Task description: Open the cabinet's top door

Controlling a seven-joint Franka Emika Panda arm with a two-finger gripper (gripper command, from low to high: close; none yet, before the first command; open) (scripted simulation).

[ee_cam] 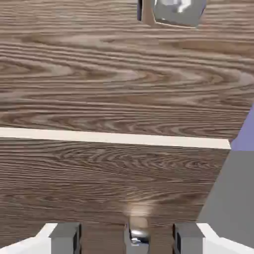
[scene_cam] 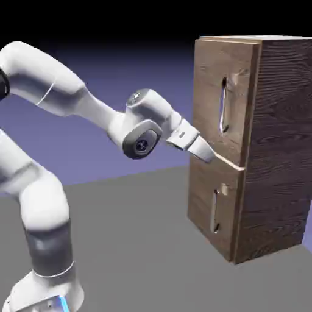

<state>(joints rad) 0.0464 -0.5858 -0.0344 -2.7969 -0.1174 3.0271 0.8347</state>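
Two doors, one above the other, make up the front of the cabinet [scene_cam: 274, 152], a tall box of dark wood grain that stands on the grey worktop [scene_cam: 134, 244] at the right of the exterior view. On the top door [scene_cam: 222, 67], the larger panel, a long silver bar handle [scene_cam: 223, 105] stands upright in a slot-shaped recess, and the panel's lower edge appears to stand slightly proud of the cabinet front, with a pale strip [ee_cam: 114, 137] showing at the seam between the two panels. The lower door [scene_cam: 210, 207] carries a shorter handle [scene_cam: 214, 210]. From the lower left the white arm [scene_cam: 79, 100] rises and then slants down toward the cabinet, and the tool [scene_cam: 210, 155] sits at the seam between the doors, below the long handle. The hand view shows its two grey fingertips [ee_cam: 64, 237] spread apart with nothing clasped between them, dark wood grain filling the picture and the lower handle's end just ahead between the tips.
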